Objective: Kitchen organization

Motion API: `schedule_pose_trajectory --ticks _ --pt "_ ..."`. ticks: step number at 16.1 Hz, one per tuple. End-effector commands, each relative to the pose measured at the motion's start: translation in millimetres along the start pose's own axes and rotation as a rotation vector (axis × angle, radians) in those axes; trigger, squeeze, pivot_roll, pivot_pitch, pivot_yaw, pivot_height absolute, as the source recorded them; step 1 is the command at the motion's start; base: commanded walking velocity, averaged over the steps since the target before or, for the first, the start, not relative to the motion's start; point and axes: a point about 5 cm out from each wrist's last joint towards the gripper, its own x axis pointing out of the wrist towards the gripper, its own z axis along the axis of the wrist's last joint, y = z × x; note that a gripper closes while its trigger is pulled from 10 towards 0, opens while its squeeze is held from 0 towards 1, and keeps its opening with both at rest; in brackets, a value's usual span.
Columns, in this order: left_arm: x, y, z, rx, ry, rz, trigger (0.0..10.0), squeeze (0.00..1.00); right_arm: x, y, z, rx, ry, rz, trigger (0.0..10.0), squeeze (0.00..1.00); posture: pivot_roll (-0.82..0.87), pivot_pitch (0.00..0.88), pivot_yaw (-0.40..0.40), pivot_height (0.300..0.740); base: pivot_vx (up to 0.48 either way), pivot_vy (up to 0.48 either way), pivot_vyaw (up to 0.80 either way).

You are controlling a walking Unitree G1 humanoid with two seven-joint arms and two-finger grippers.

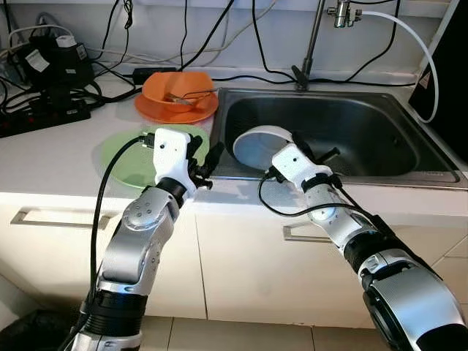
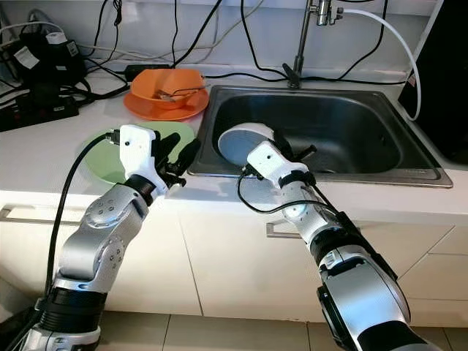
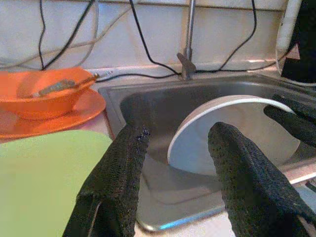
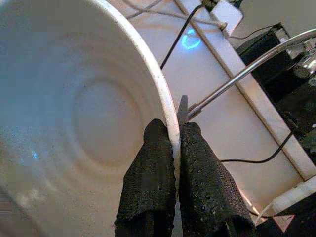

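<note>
White plate (image 1: 262,146) pinched at rim by right gripper (image 4: 174,148), inside sink (image 1: 395,139).
Lift should be kept vertical, grip firm; left gripper (image 3: 177,163) is held open, empty, beside green plate (image 1: 124,157).

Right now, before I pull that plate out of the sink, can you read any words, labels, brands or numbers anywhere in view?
None can be read.
White label on the black box at the back of the counter: too small and blurred to read.
White plate, pinched at its rim by the right gripper: no print.
Green plate and orange bowl: no print.
Left gripper: open, unmarked.
</note>
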Motion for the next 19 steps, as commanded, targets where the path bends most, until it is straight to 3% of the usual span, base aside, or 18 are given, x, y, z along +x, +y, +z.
schedule_pose_trajectory --ticks 1,9,17,18,19 --pt "-4.3 0.3 0.3 0.016 0.015 -0.045 10.0 0.00 7.6 -7.2 12.0 0.008 -0.050 -0.017 10.0 0.00 0.08 0.000 -0.009 0.740 0.000 0.000 0.00" --pt "-18.4 -5.2 -12.2 0.152 0.151 -0.256 10.0 0.00 7.5 -7.3 10.2 0.019 -0.038 -0.005 10.0 0.00 0.09 0.000 -0.009 0.740 0.000 0.000 0.00" --pt "-18.7 -6.2 -18.8 0.164 0.195 -0.251 10.0 0.00 5.6 -0.5 9.3 0.028 -0.030 0.051 10.0 0.00 0.09 0.000 -0.012 0.740 0.000 0.000 0.00" --pt "-18.5 -4.9 -19.8 0.160 0.201 -0.237 10.0 0.00 5.3 1.0 9.7 0.031 -0.032 0.059 10.0 0.18 0.09 0.000 -0.012 0.740 0.000 0.000 0.00" --pt "-18.0 -4.5 -20.2 0.159 0.205 -0.233 10.0 0.00 5.3 1.6 10.2 0.034 -0.033 0.061 10.0 0.66 0.09 0.000 -0.012 0.740 0.000 0.000 0.00"
